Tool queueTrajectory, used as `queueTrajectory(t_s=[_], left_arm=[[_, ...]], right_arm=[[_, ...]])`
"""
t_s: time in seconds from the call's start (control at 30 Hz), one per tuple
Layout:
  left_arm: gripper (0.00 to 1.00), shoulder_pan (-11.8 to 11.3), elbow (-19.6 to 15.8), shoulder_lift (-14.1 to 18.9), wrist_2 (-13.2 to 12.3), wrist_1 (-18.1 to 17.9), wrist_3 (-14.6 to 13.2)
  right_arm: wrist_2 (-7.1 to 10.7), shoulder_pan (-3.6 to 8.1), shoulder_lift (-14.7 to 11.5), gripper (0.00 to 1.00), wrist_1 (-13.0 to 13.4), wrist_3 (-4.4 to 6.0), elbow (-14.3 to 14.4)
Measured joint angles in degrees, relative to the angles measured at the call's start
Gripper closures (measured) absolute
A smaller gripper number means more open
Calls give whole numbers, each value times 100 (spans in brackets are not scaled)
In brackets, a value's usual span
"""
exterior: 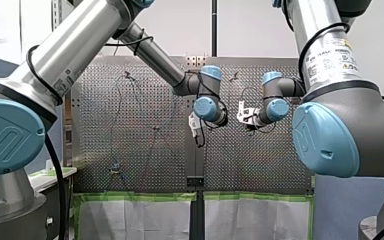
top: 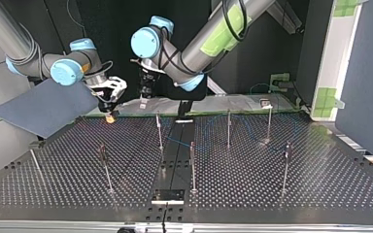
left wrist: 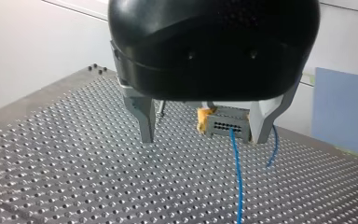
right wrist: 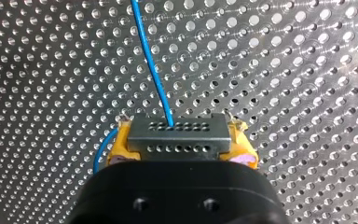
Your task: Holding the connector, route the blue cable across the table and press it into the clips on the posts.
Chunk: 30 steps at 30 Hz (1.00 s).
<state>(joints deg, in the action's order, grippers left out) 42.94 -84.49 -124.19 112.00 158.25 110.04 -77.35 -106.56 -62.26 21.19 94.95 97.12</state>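
Observation:
My right gripper [right wrist: 179, 140] is shut on the grey connector [right wrist: 177, 135], with a yellow pad [right wrist: 117, 148] at each end of it. The blue cable [right wrist: 151, 60] leaves the connector's face and runs out over the perforated table [right wrist: 307, 70]. In the top view my right gripper [top: 110, 104] hangs over the table's far edge at the left, and my left gripper [top: 145, 92] is just beside it. My left gripper [left wrist: 203, 140] is open and empty, its metal fingers [left wrist: 142, 122] wide apart. The connector [left wrist: 226, 126] shows beyond them, cable [left wrist: 236, 177] hanging down.
Several thin posts with clips stand on the table, such as a post [top: 159, 131] near the middle, one [top: 228, 127] further right and another [top: 104, 167] nearer the left. A grey-blue panel [top: 43, 109] leans at the top view's left.

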Motion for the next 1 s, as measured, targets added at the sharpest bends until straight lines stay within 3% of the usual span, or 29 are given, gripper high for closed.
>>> queueTrajectory(t_s=[0.43,0.7,1.0], left_arm=[[0,-85,530,-528,51,346,244],[0,-98,928,-926,-125,260,406],[0,-227,1389,-1387,-52,151,551]], right_arm=[[83,4,-2,100,-58,16,-18],[95,5,-2,100,-58,16,-36],[97,-2,-2,100,-54,16,-38]])
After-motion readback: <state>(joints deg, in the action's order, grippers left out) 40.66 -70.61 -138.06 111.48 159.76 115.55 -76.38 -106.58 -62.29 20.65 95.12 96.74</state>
